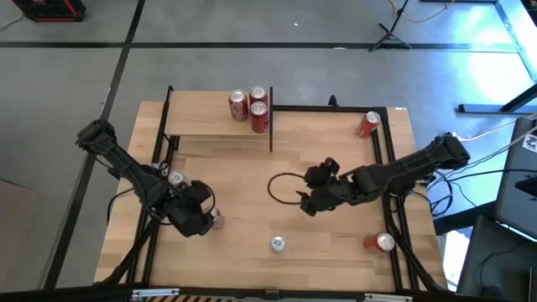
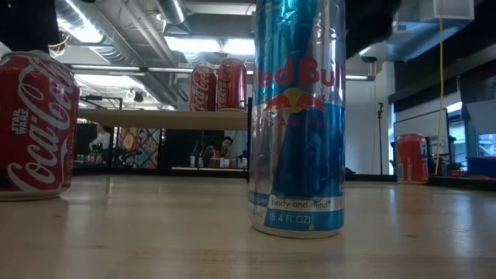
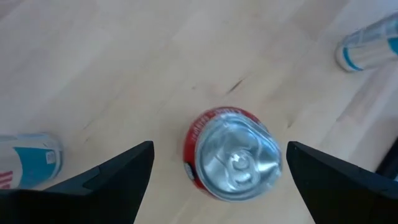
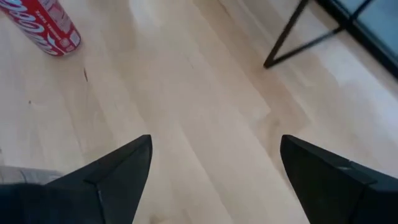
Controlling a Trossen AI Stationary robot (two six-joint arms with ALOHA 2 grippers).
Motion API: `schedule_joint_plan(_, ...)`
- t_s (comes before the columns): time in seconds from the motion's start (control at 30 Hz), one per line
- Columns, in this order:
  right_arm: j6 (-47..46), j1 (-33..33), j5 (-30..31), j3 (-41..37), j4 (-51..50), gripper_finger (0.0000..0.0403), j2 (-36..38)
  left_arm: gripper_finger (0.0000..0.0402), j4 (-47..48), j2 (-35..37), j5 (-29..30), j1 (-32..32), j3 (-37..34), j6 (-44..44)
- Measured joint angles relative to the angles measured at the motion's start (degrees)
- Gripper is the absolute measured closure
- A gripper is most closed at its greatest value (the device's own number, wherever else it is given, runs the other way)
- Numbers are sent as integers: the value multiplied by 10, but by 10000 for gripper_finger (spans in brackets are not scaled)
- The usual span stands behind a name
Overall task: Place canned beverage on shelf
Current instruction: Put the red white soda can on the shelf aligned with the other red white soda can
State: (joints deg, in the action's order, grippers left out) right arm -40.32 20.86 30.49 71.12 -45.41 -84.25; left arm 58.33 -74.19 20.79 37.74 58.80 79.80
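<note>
Already three cans (image 1: 250,107) on shelf (image 1: 201,123); left gripper (image 3: 217,163) wide open above red can (image 3: 231,163), ungrasped; right gripper (image 4: 214,163) open, empty, mid-table.

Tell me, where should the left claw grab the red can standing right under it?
Grab the red aluminium can around its round side wall, coming straight down from above. It stands upright, silver lid facing up, between the open left gripper fingers, with bare wooden table around it.

Partly hidden or cut-off items
Tall blue can (image 2: 298,116): top cropped, low view. Red can (image 1: 216,220): mostly hidden under left claw (image 1: 201,220), high view.
</note>
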Motion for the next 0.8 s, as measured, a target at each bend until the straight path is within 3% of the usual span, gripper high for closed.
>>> schedule_joint_plan(0.8, -16, 24, 9, -19, 8, 56, 6, 42, -169, -1, -37, -11, -120, -63)
